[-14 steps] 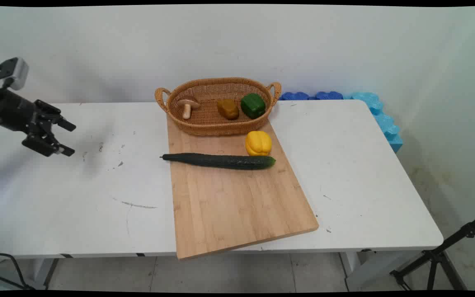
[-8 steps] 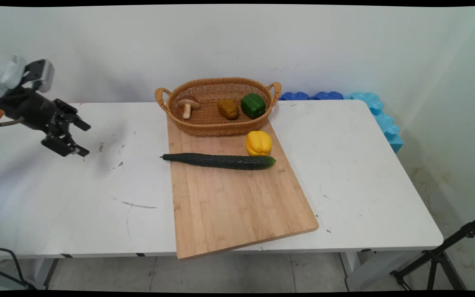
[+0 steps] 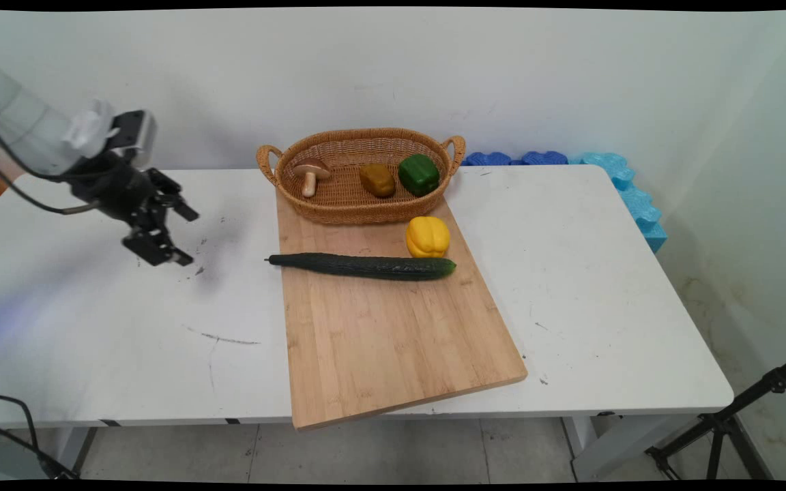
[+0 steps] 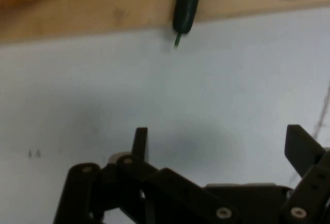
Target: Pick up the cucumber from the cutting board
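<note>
- The claw (image 3: 187,236) is hanging above the left part of the white table (image 3: 93,327), its two fingers spread wide with nothing between them.
- In the hand view the claw (image 4: 219,141) is looking over bare table (image 4: 154,95) toward the edge of the cutting board (image 4: 103,13).
- A long dark green cucumber (image 3: 364,266) is lying across the wooden cutting board (image 3: 393,341), to the right of the claw and apart from it; it is the nearest thing to the claw.
- The cucumber's stem end is sticking out past the board's left edge, pointing toward the claw; the hand view is showing that tip (image 4: 185,7) ahead of the fingers.
- A yellow bell pepper (image 3: 427,236) is sitting on the board just behind the cucumber's right end.
- A wicker basket (image 3: 359,208) is resting on the far end of the board, holding a mushroom (image 3: 310,176), a brownish piece (image 3: 376,180) and a green bell pepper (image 3: 418,174).
- Blue foam pieces (image 3: 611,177) are lining the table's far right corner.
</note>
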Controlling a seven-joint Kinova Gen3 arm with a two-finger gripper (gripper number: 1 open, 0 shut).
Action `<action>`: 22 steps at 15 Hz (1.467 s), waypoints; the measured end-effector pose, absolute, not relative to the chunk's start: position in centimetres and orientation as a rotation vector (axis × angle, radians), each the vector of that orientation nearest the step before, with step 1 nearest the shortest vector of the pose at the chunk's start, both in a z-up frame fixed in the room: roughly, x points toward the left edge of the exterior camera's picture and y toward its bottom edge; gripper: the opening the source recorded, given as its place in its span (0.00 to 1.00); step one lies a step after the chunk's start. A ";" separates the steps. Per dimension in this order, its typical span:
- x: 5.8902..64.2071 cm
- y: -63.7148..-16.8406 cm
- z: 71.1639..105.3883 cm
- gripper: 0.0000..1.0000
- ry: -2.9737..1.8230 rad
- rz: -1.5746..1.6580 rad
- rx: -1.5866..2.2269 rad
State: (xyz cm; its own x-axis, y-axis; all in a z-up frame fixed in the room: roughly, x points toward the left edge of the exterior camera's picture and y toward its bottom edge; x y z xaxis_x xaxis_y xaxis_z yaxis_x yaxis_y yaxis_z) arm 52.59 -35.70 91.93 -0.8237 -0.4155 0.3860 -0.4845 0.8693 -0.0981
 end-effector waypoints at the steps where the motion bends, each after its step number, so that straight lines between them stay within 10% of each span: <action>1: 51.3 -36.2 91.8 1.00 -2.690 0.272 0.648; 22: 32.8 -45.6 84.7 1.00 -2.682 0.259 0.430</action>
State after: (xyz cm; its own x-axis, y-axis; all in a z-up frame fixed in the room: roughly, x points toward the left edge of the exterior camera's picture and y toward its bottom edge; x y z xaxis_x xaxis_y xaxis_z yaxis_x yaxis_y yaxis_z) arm 32.76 -45.63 84.65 -0.8685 -0.2586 0.4230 -0.3347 0.9352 -0.1154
